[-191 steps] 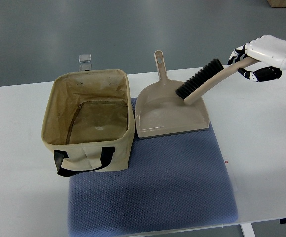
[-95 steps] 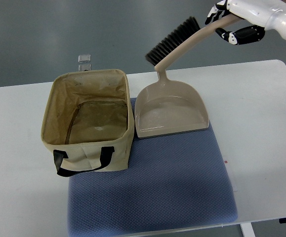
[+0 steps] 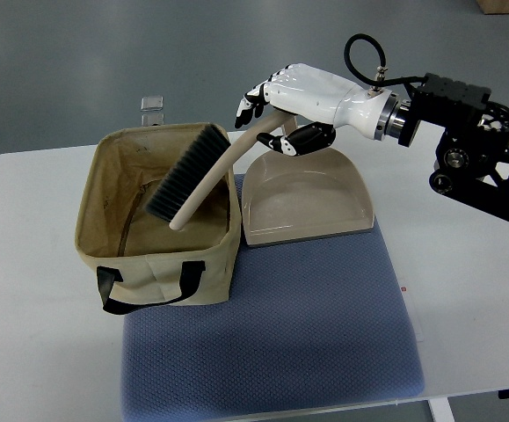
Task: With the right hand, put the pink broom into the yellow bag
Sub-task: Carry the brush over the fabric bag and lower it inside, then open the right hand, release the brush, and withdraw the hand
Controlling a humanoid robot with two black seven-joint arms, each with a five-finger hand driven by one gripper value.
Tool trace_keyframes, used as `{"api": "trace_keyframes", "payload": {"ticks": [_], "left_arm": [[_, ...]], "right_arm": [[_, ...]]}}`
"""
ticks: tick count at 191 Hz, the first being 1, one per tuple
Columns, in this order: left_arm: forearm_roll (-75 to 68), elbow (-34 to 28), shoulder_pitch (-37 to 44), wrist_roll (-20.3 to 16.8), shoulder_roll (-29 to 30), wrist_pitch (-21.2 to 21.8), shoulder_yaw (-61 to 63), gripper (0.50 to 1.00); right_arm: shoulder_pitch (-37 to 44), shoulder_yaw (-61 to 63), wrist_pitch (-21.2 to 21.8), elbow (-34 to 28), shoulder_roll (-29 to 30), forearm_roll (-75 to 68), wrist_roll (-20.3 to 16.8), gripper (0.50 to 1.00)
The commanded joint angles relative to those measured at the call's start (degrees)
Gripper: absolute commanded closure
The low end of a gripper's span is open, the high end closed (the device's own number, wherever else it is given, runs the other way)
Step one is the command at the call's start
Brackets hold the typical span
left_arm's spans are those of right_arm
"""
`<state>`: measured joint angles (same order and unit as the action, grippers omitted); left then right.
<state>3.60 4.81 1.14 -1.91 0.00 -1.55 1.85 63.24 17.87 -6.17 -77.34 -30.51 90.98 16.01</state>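
Note:
The broom (image 3: pixel 197 176) is beige-pink with black bristles. My right hand (image 3: pixel 276 114) is shut on its handle and holds it tilted, brush end down, over the open yellow-tan bag (image 3: pixel 149 264). The brush head hangs above the bag's right half, near its rim. The bag stands on the left of a blue mat, with black handles at the front. The right arm reaches in from the right edge. The left arm does not show.
A matching dustpan (image 3: pixel 307 198) lies on the blue mat (image 3: pixel 272 343) just right of the bag, under my hand. The white table (image 3: pixel 465 255) carries the mat. A small clear object (image 3: pixel 152 106) sits at the table's far edge.
The right hand has swung the broom left and down, from high above the dustpan to over the bag's opening. More of the arm has come into view.

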Motion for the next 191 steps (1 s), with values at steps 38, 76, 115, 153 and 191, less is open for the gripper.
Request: {"api": "trace_keyframes", "payload": {"ticks": [38, 76, 115, 153, 191], "left_arm": [[0.0, 0.0, 0.0, 0.1, 0.0, 0.0, 0.0, 0.5], [0.0, 0.0, 0.0, 0.0, 0.0, 0.1, 0.0, 0.5], [0.0, 0.0, 0.0, 0.1, 0.0, 0.1, 0.0, 0.5], [0.0, 0.0, 0.0, 0.1, 0.0, 0.1, 0.0, 0.5], [0.0, 0.0, 0.0, 0.0, 0.0, 0.0, 0.0, 0.5]], "right_arm": [[-1.7, 0.4, -0.2, -0.1, -0.3, -0.8, 0.3, 0.581], [-5.1, 5.2, -0.1, -0.1, -1.9, -5.7, -0.5, 0.581], [-13.4, 16.1, 2.4, -0.1, -2.5, -13.1, -1.4, 0.579], [-23.6, 29.2, 7.8, -0.1, -1.8, -19.4, -3.1, 0.579], [-32.8, 41.4, 9.1, 0.0, 1.9, -27.9, -3.9, 0.579]]}}
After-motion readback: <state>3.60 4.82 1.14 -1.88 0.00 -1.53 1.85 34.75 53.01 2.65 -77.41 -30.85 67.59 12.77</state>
